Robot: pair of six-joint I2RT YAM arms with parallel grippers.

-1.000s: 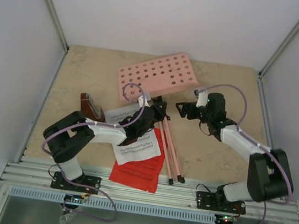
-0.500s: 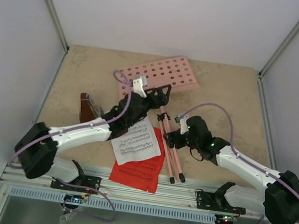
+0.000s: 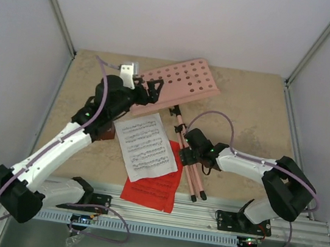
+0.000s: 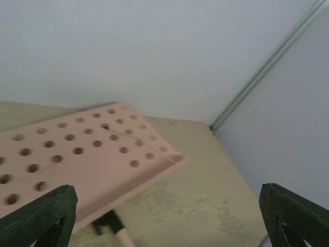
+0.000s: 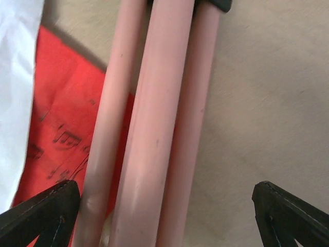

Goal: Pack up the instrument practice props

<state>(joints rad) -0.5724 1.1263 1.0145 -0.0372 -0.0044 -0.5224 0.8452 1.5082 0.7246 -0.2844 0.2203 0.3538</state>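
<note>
While the pink tripod music stand with hole-dotted desk and black joints lies on the beige stone-patterned table, both arms reach over it. The desk is at the far side, and the three folded legs run from it toward the near edge.

The left gripper is at the left end of the desk. In the left wrist view its fingers are spread wide, with the desk just ahead of them.

The right gripper is low over the folded legs. In the right wrist view its fingers are also spread wide, one on each side of the bundle. I cannot tell if they touch it.

The white music sheet lies to the left of the legs and partly covers the red music sheet, which is nearer to the front. One leg lies over the edge of the red sheet. The small brown pyramid metronome is mostly hidden under the left arm, just beside the white sheet.
</note>
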